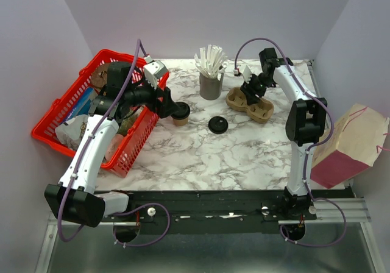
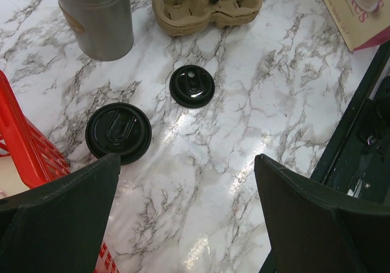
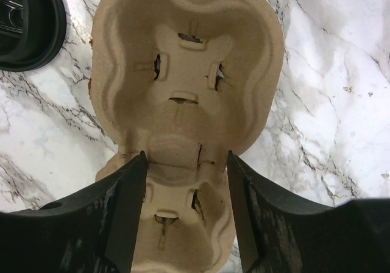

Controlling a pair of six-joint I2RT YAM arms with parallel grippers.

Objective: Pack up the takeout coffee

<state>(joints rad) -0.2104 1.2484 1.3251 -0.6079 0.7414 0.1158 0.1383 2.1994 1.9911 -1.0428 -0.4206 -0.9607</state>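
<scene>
The tan paper cup (image 1: 179, 120) stands near the red basket with a black lid (image 1: 181, 109) on top; from the left wrist only that lid (image 2: 118, 133) shows. A second black lid (image 1: 217, 125) (image 2: 191, 86) lies loose on the marble. My left gripper (image 1: 169, 106) (image 2: 186, 181) hangs wide open just short of the lidded cup, nothing between its fingers. Over at the brown pulp carrier (image 1: 250, 104) (image 3: 189, 72), my right gripper (image 1: 251, 89) (image 3: 186, 163) has its jaws part open at the narrow waist.
A grey cup of white sticks (image 1: 211, 84) (image 2: 97, 23) stands left of the carrier. The red basket (image 1: 91, 120) with packets sits at the left. A brown paper bag (image 1: 350, 142) (image 2: 359, 11) lies at the right edge.
</scene>
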